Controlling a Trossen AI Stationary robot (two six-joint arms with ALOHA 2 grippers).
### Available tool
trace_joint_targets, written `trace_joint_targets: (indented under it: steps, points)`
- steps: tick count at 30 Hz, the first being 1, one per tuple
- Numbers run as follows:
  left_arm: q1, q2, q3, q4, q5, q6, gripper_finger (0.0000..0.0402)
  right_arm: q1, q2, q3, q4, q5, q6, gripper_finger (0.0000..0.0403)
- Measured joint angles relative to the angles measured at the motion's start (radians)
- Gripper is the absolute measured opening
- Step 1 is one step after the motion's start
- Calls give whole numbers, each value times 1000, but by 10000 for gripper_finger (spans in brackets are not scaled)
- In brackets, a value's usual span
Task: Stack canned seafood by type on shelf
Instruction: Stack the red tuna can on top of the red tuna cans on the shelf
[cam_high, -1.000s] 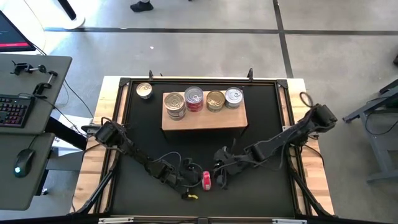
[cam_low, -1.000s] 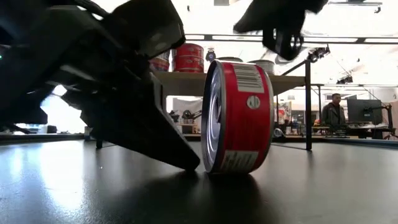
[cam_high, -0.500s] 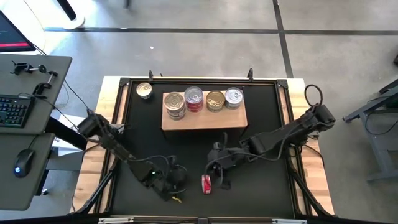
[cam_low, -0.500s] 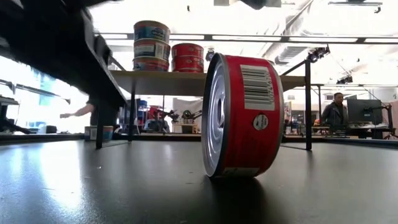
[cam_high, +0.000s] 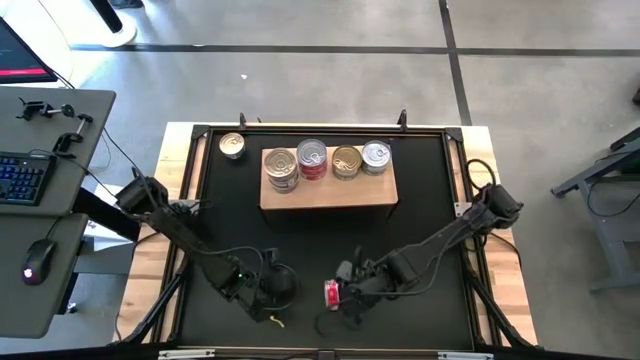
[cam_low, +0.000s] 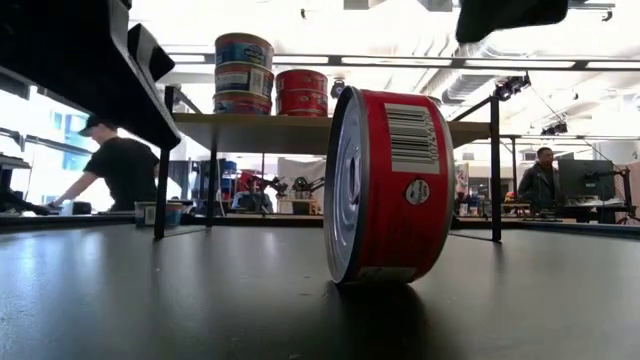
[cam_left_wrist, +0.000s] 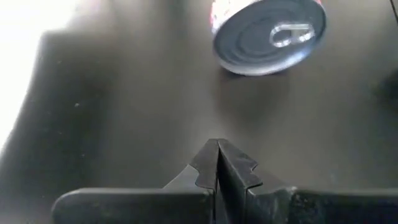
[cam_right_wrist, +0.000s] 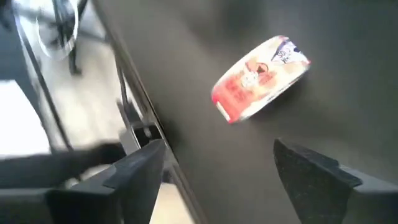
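Observation:
A red-labelled can of seafood (cam_high: 331, 292) stands on its rim on the black mat near the table's front edge, with its silver lid (cam_left_wrist: 268, 34) facing my left gripper. That gripper (cam_high: 280, 288) is shut and lies left of the can, clear of it. My right gripper (cam_right_wrist: 217, 147) is open just right of the can (cam_right_wrist: 261, 78), which lies ahead of the fingers, not between them. The wooden shelf (cam_high: 328, 192) at the far middle carries several cans (cam_high: 312, 158), some stacked (cam_low: 243, 76).
One more can (cam_high: 232, 146) stands on the mat at the far left, beside the shelf. Pale wooden strips (cam_high: 505, 280) border the mat. Bare mat (cam_high: 300, 235) lies between the shelf and the grippers. A person (cam_low: 118, 170) shows in the room behind.
My left gripper has drawn back from the red can toward the table's left edge, staying shut. My right gripper has come toward the near edge and is still above the can's height, to its right. The can has turned slightly and now stands upright on its rim in the same spot.

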Motion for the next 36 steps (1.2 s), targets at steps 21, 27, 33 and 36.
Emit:
trace_joint_targets:
  steps: [21, 27, 33, 36]
  points:
    - [23, 0, 0, 35, 118, 205, 0, -78, 106, 0, 53, 35, 380, 294]
    - [31, 0, 0, 36, 118, 204, 0, -89, 119, 0, 56, 35, 417, 294]
    - [58, 0, 0, 52, 117, 204, 0, -97, 156, -1, 56, 7, 418, 294]
    - [70, -1, 1, 59, 116, 203, 0, -98, 171, -1, 48, -18, 409, 294]
